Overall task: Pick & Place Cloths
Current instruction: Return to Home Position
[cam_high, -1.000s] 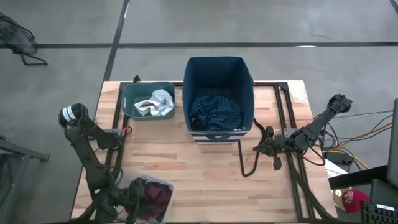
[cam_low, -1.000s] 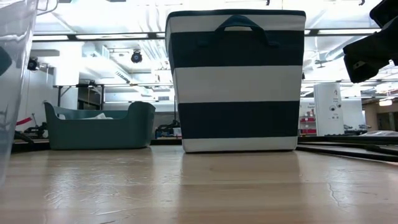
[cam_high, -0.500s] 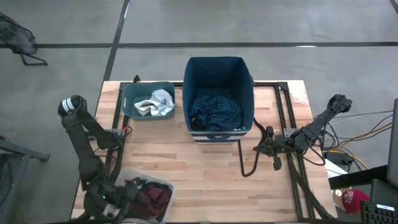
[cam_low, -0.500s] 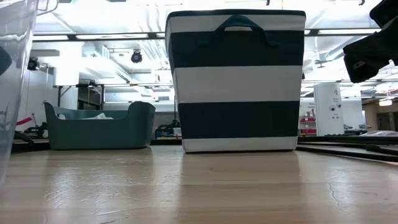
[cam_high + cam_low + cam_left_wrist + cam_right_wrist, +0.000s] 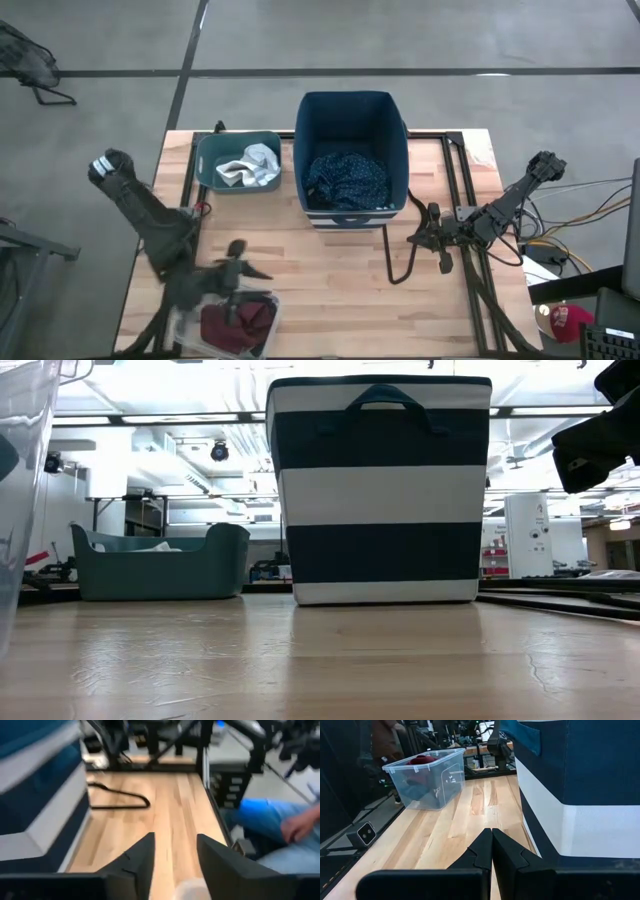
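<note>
Returning the arms to rest is what this step calls for, and the job itself looks all but done. On the wooden table (image 5: pixel 330 270) every cloth in view sits in a bin. The navy striped bin (image 5: pixel 350 112) at the far middle holds the navy patterned cloth (image 5: pixel 345 180). The clear bin (image 5: pixel 272 306) at the near left corner holds the maroon cloth (image 5: pixel 238 322) over darker ones. The teal bin (image 5: pixel 205 150) at the far left holds a pale cloth (image 5: pixel 252 163).

The right arm lies folded at the table's right edge; the right gripper (image 5: pixel 492 834) has its fingers pressed together on nothing. The left gripper (image 5: pixel 175 839) hangs by the clear bin's far edge, seemingly above it, fingers spread and empty.

To do this well, that arm should lift clear of the bin's rim before folding back toward its base on the left, so that it neither knocks the wall nor drags a garment out. The fingers can come together on the way. It should also keep off the black bent rod (image 5: pixel 398 262) lying right of centre.
</note>
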### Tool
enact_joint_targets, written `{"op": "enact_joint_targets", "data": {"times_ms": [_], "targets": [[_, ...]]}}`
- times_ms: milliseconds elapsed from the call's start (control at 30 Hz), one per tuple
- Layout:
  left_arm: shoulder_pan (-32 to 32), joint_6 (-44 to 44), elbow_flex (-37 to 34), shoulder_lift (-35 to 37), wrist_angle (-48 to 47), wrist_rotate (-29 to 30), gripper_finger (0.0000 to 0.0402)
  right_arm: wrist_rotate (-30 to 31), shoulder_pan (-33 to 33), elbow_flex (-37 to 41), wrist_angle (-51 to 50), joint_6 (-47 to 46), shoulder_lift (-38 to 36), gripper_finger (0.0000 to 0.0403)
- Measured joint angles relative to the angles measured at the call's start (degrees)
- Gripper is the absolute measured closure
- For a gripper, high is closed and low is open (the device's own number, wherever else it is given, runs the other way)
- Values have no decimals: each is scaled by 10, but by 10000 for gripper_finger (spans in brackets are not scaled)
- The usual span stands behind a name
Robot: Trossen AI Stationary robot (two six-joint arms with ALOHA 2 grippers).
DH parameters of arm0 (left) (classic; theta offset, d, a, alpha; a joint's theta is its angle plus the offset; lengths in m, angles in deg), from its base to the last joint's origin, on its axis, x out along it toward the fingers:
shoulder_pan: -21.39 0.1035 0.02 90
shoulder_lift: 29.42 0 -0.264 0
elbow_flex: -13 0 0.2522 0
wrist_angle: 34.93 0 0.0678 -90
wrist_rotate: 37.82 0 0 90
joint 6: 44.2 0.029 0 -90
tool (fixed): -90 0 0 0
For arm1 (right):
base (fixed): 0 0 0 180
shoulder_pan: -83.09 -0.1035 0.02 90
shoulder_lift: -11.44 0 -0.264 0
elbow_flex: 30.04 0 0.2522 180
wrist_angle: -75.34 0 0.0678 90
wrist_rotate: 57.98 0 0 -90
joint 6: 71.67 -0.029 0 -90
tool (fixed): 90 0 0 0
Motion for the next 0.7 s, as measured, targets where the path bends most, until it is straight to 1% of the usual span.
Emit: {"op": "enact_joint_targets", "data": {"times_ms": [67,133,200,233,267,300,433,600,700], "targets": [[52,22,-2,-2,0,-75,272,0,0,0,0,0,0,394],[97,42,-7,-2,-1,-132,305,0,0,0,0,0,0,394],[133,58,-14,4,-1,-179,345,0,0,0,0,0,0,394],[147,65,-18,10,1,-192,368,0,0,0,0,0,0,394],[156,72,-21,17,3,-194,384,0,0,0,0,0,0,394],[161,81,-25,26,7,-193,391,0,0,0,0,0,0,394],[167,130,-60,70,38,-191,392,0,0,0,0,0,0,394],[170,146,-134,150,78,-195,398,0,0,0,0,0,0,394],[183,175,-195,203,133,-195,396,0,0,0,0,0,0,394]]}}
